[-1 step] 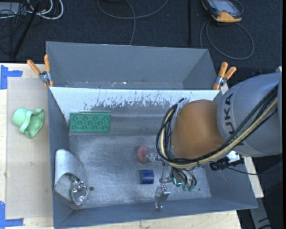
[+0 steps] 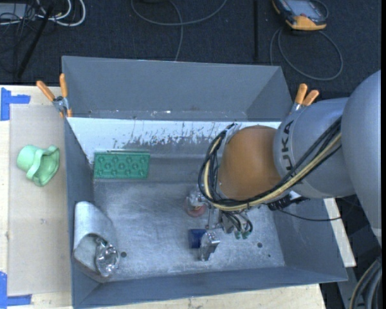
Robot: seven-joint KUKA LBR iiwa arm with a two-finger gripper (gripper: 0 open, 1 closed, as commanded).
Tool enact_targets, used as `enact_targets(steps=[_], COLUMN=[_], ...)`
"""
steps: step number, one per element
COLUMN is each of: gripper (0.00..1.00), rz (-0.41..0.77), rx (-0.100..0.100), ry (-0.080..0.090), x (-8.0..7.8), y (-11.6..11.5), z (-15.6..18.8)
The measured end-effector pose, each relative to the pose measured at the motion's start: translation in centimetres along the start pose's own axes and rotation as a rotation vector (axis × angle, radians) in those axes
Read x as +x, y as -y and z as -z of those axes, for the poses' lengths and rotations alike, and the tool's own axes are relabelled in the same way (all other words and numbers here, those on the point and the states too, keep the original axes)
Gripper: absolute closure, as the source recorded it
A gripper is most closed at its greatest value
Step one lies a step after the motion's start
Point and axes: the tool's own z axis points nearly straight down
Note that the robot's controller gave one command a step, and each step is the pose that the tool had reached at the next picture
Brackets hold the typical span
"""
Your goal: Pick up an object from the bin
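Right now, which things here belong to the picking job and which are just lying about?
Job: arm; grey bin; small blue thing by the arm's end, front middle.
Lying about: green studded plate, back left; white cylinder on its side, front left; shiny piece at its mouth; small reddish thing, middle; pale green thing outside the bin.

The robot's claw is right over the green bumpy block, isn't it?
No. In the camera view the gripper is beside a small blue thing near the front of the bin. The green studded block lies apart, by the back wall on the left.
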Motion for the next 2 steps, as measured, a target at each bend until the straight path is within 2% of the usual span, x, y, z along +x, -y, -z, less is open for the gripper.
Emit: enact_targets(steps=[1, 2], gripper=[1.00, 1.00], rz=[-0.004, 0.073], rx=[0.000, 0.004], ry=[0.005, -0.011], x=[-0.1, -1.5], y=[0.0, 1.6], z=[0.1, 12.5])
